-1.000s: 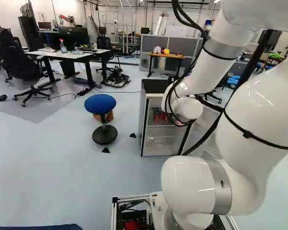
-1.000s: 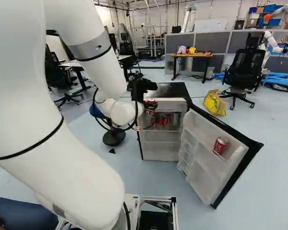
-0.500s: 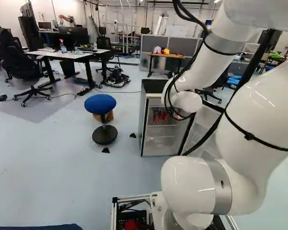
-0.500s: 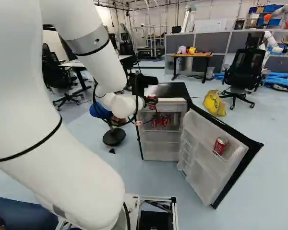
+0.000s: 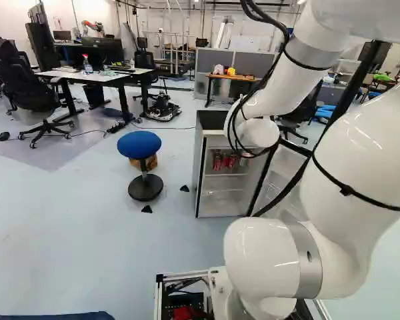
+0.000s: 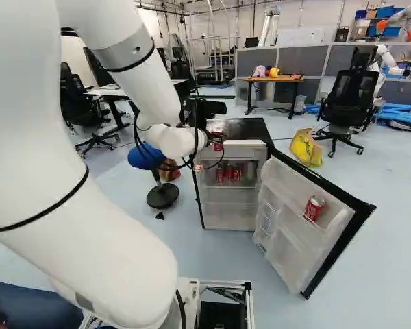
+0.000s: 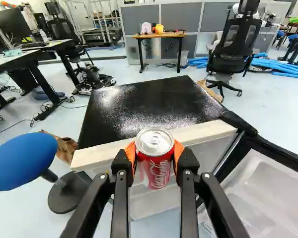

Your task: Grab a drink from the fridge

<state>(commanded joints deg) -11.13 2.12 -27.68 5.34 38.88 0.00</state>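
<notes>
"Red soda can [image 7: 158,171], where is it?"

"Gripped between the gripper's [image 6: 218,140] orange pads [image 7: 179,149], fingers parted to its width, by the fridge's [image 6: 245,128] top front edge."

"And inside the fridge?"

"More red cans [image 6: 237,173], I think."

From my station I'm seeing bare, shiny metal on the lid [image 7: 154,142] of the red can [image 7: 157,173], whose painted side is looking smooth and glossy. The fridge top [image 7: 149,106] is gleaming glossy black, its sheen breaking into fine speckles, while the door's lining [image 6: 281,199] is looking like smooth plastic. My arm's shell [image 5: 363,153] is shining smoothly around a duller metal band [image 5: 307,260]. The stool seat [image 7: 25,161] is looking matt, and the far tabletop [image 7: 161,35] is looking like wood.
</notes>
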